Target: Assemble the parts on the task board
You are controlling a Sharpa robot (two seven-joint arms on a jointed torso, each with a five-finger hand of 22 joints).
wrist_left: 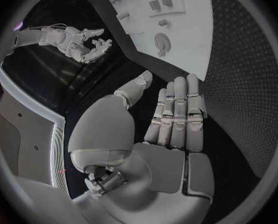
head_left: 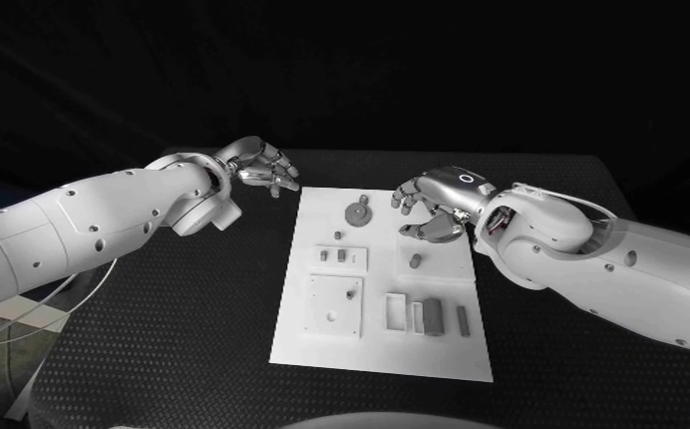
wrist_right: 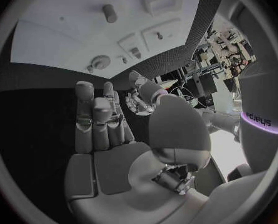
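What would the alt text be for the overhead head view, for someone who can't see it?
Two white robot arms reach over a white task board on a black table, the left hand and right hand both empty above its far end. Small grey parts sit on the board.

Dim scene, dark backdrop; wrist views bent by fisheye.

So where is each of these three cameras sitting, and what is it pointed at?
Head view: sits on the robot's head, looks down at the black table and the flat white task board; both white arms, the left hand and the right hand show.
Left wrist view: sits behind the left hand, faces along its open fingers toward the board.
Right wrist view: sits behind the right hand, faces the board.
Shared: both wrist views catch the round grey disc part.
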